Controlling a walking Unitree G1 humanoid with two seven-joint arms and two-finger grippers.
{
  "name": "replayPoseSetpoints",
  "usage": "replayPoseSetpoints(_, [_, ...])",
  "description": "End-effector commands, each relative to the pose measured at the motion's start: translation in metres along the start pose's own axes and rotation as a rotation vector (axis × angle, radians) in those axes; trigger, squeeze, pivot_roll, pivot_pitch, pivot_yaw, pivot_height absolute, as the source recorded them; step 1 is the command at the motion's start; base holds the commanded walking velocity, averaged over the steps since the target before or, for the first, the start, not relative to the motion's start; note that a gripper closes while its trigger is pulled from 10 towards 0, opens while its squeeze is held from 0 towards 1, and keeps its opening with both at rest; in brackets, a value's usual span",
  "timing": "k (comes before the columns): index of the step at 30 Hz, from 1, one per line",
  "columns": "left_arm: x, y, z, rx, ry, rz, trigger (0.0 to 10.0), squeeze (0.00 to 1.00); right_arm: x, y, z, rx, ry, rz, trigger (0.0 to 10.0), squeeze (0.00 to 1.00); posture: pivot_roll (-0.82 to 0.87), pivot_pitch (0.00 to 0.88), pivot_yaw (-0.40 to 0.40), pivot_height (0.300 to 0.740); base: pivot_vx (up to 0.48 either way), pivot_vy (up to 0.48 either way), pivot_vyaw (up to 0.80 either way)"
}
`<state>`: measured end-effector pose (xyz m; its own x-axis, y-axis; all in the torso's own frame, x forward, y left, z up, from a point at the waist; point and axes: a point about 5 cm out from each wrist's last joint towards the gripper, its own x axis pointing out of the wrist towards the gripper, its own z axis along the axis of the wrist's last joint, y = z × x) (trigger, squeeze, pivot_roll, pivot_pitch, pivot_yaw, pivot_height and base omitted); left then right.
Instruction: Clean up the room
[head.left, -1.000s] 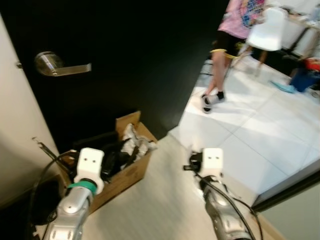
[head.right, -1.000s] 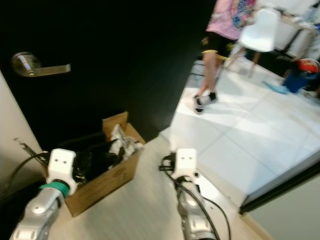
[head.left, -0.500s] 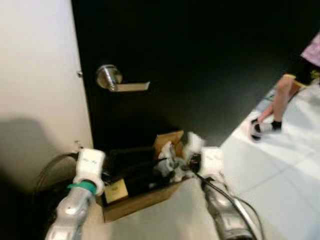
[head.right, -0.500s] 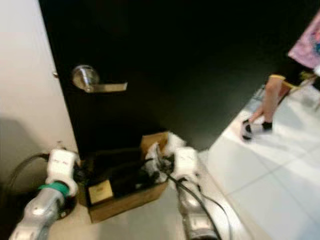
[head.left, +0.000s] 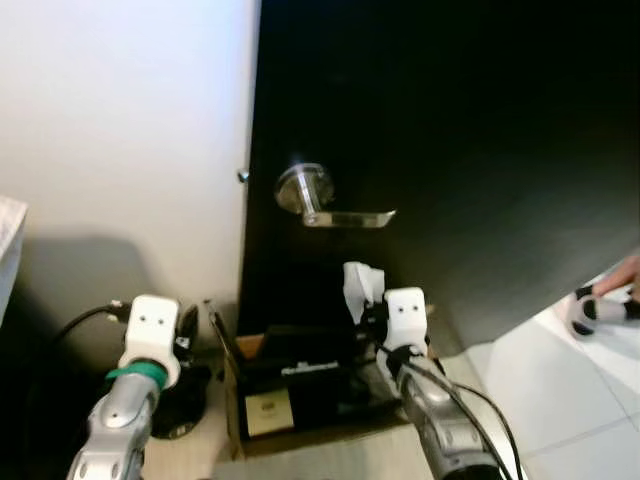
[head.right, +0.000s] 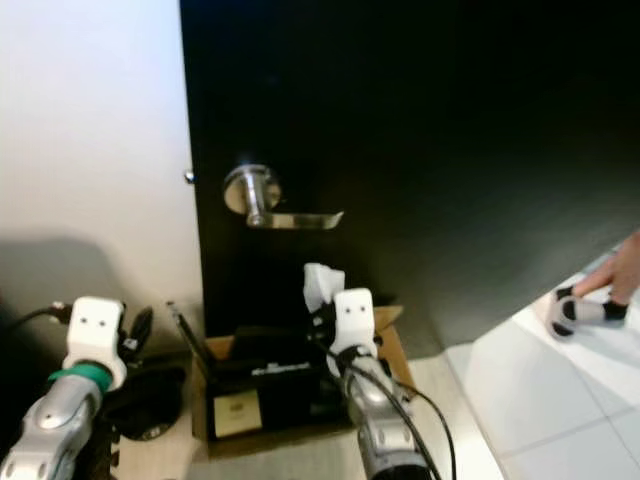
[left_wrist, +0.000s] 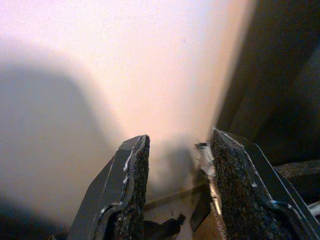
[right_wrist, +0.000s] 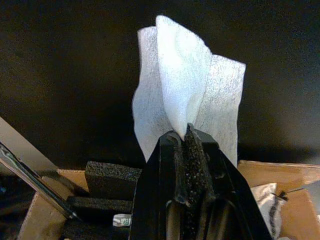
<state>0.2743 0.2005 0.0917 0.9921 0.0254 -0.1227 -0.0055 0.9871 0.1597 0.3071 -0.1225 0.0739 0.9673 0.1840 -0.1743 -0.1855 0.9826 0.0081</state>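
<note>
A white tissue (right_wrist: 185, 85) sticks up from my right gripper (right_wrist: 188, 134), which is shut on its lower end. In the left eye view that gripper (head.left: 368, 312) holds the tissue (head.left: 358, 284) above the back of an open cardboard box (head.left: 318, 436) on the floor, right against the black door (head.left: 480, 150). Black foam pieces (right_wrist: 112, 175) and a small label card (head.left: 267, 412) lie in the box. My left gripper (left_wrist: 175, 170) is open with nothing between its fingers, and it points at the white wall left of the box (head.left: 186, 324).
The door has a silver lever handle (head.left: 330, 200). A white wall (head.left: 120, 130) stands left of it. A dark round object (head.left: 172, 412) with cables lies on the floor under my left arm. A person's foot (head.left: 602, 306) is on the white tiles at the right edge.
The camera has swung left, so the door, handle and box now sit in the middle and the person has slid to the right edge. My right gripper with the tissue is now over the box.
</note>
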Motion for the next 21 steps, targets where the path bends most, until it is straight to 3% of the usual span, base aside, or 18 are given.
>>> replayPoseSetpoints(1, [0.0, -0.007, -0.01, 0.01, 0.036, -0.024, 10.0, 0.0, -0.004, -0.009, -0.01, -0.003, 0.044, -0.022, 10.0, 0.0, 0.02, 0.148, -0.122, 0.74, 0.0, 0.0, 0.0])
replayPoseSetpoints(7, [0.003, -0.005, -0.009, 0.08, 0.016, -0.073, 10.0, 0.0, -0.002, -0.012, -0.009, -0.035, 0.039, -0.02, 10.0, 0.0, 0.01, 0.168, -0.122, 0.74, 0.0, 0.0, 0.0])
replayPoseSetpoints(8, [0.003, -0.008, -0.008, 0.149, 0.003, -0.148, 10.0, 0.0, 0.0, -0.014, -0.007, -0.037, 0.037, -0.026, 10.0, 0.0, 0.01, 0.168, -0.122, 0.74, 0.0, 0.0, 0.0])
replayPoseSetpoints(21, [-0.003, -0.023, -0.011, 0.187, 0.009, -0.236, 10.0, 0.0, -0.004, -0.016, -0.009, -0.04, 0.039, -0.045, 10.0, 0.0, 0.01, 0.19, -0.127, 0.74, 0.0, 0.0, 0.0])
